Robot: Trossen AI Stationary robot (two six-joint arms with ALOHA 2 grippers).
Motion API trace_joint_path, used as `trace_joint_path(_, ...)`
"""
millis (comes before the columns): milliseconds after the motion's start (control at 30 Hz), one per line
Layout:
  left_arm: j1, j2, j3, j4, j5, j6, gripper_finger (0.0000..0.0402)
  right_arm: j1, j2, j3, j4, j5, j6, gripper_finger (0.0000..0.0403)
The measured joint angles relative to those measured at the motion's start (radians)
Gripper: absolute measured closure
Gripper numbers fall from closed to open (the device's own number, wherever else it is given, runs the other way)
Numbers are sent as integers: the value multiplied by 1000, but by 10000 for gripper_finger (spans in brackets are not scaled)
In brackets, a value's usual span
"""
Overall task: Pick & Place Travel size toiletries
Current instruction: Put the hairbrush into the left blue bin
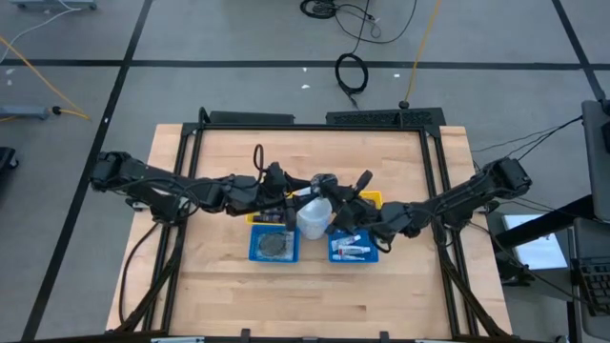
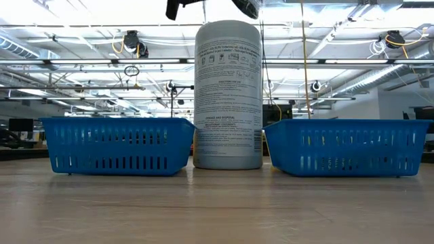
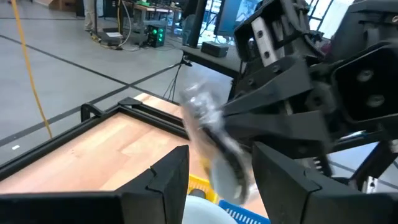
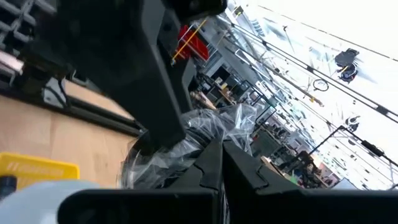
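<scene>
The travel size toiletries [image 1: 351,250], small white tubes, lie in the right blue basket [image 1: 376,257]. Both grippers meet in the air above a white canister [image 1: 312,217]. My right gripper [image 4: 222,144] is shut on a crumpled clear plastic bag [image 3: 214,149] with something dark inside. My left gripper [image 3: 221,152] is open and faces it. Its two fingers stand on either side of the hanging bag. Whether they touch the bag, I cannot tell. My right gripper pinches the clear bag's bunched plastic [image 4: 208,134] between its two shut fingers, coming roughly level from the table's right. How many layers it has does not show. The bag hangs below the fingers [image 3: 249,112], slack and clear of the table, above the canister.
The tall white canister [image 2: 227,95] stands between two blue baskets [image 2: 115,146] [image 2: 346,146]. The left basket [image 1: 253,255] holds a grey item [image 1: 274,245]. Two yellow bins sit just behind them. Bare wood lies toward the near edge and both sides.
</scene>
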Motion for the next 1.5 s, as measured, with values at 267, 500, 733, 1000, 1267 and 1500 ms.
trace_joint_path(267,15,0,0,-34,-1,-1,234,0,0,0,19,-49,1,403)
trace_joint_path(500,12,0,0,-53,-9,26,374,0,0,0,11,-50,33,403)
trace_joint_path(733,-7,0,0,-94,-62,37,391,16,-3,0,-27,-48,14,388)
trace_joint_path(1000,-37,-24,-2,-117,-135,64,392,74,-11,0,-48,2,-10,311)
trace_joint_path(1267,-120,-126,-1,-317,-171,38,392,97,-17,0,-50,231,-15,217)
trace_joint_path(1500,-271,-264,0,-609,-175,-151,392,124,-18,-14,-49,325,20,196)
